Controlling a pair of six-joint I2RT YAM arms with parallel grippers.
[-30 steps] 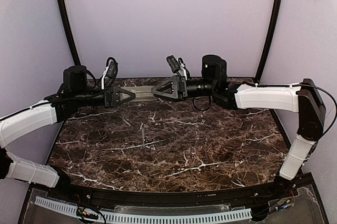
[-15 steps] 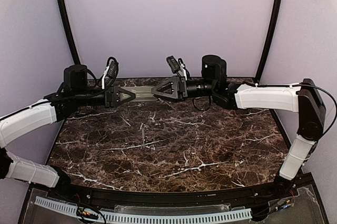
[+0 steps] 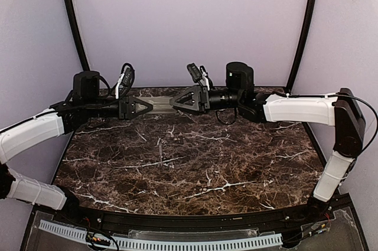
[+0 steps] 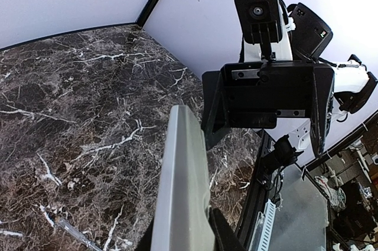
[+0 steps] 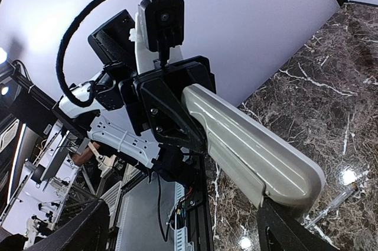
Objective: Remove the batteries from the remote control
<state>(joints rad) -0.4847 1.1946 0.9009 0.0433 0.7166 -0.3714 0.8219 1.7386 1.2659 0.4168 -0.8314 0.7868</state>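
From above: found the remote control (image 3: 156, 105) aloft over the far side of the table (image 3: 236, 162), long axis running straight from the left gripper (image 3: 142, 107) to the right gripper (image 3: 177, 101).

Left wrist: saw the remote control (image 4: 183, 192) pinched narrowly, edge-on, in that gripper's own jaws, reaching forward out of them toward the wide-spread right gripper (image 4: 266, 139).

Right wrist: caught the free end of the remote control (image 5: 254, 150) inside the broadly parted, empty jaws, close against one finger (image 5: 289, 227), possibly touching; could not settle that. Judged the right arm placed to work on this near end, with the far end taken up by the left gripper (image 5: 171, 103).
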